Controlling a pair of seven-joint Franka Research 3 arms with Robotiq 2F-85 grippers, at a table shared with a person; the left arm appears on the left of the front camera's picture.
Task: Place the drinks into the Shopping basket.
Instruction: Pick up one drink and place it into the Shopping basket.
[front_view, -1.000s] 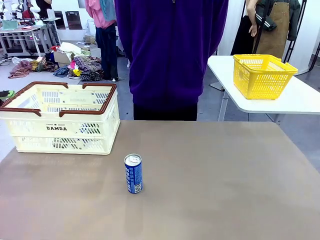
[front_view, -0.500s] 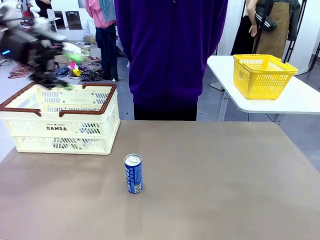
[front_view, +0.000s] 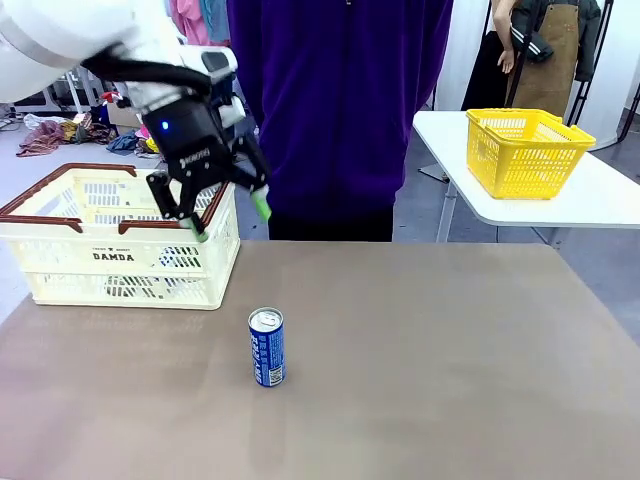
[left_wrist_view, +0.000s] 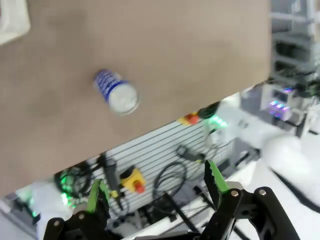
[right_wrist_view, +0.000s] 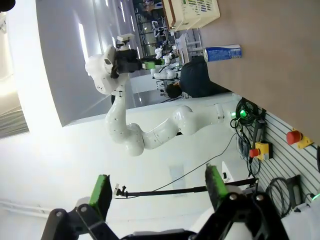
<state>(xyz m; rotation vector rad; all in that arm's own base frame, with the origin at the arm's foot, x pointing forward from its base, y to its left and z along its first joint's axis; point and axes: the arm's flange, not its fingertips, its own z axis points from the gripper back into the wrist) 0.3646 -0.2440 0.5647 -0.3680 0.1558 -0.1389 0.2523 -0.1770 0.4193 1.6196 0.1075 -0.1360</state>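
The slim blue metal drink can (front_view: 267, 347) with white lettering looks blurred in the left wrist view, its print unreadable. It stands upright on the brown table (front_view: 430, 360), near the large cream plastic Shopping basket (front_view: 120, 250) with brown rim, printed "DAMDA". The left gripper (front_view: 231, 222) hangs tilted above the table beside the basket's right end, green-padded fingers spread wide, empty. The right gripper (right_wrist_view: 157, 187) is open too, holding nothing, well away from the table.

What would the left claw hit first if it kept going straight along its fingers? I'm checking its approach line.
Probably the bare tabletop. The left claw hangs open above the table beside the Shopping basket; in its wrist view the blue can stands off to one side of the line between the fingers. Depth is uncertain.
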